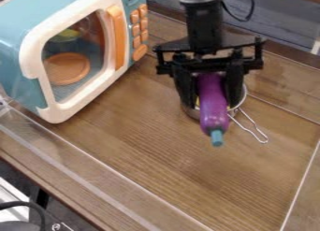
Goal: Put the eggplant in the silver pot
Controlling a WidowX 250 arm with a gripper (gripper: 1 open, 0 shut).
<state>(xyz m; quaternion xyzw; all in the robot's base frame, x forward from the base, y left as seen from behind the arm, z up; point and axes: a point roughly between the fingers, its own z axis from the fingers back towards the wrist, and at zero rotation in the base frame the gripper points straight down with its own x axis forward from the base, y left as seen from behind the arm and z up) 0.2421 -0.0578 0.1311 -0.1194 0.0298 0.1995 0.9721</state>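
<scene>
One black end effector [210, 78] is clamping the purple eggplant [214, 108], which is hanging stem-down in the air just in front of the silver pot [233, 91] on the wooden worktop [125, 151], while a white-and-teal toy microwave [69, 50] is standing shut at left.

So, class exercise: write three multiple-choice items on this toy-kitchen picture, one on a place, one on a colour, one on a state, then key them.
1. Where is the silver pot?
A. inside the microwave
B. behind the gripper, right of the toy microwave
C. on the floor

2. What colour is the eggplant stem tip?
A. teal
B. red
C. white

3. What state is the eggplant in?
A. lying on the table
B. inside the pot
C. held in the shut gripper, stem down

Key: B, its rim shows behind the fingers; A, the low tip is teal; C, it hangs above the wood.
</scene>
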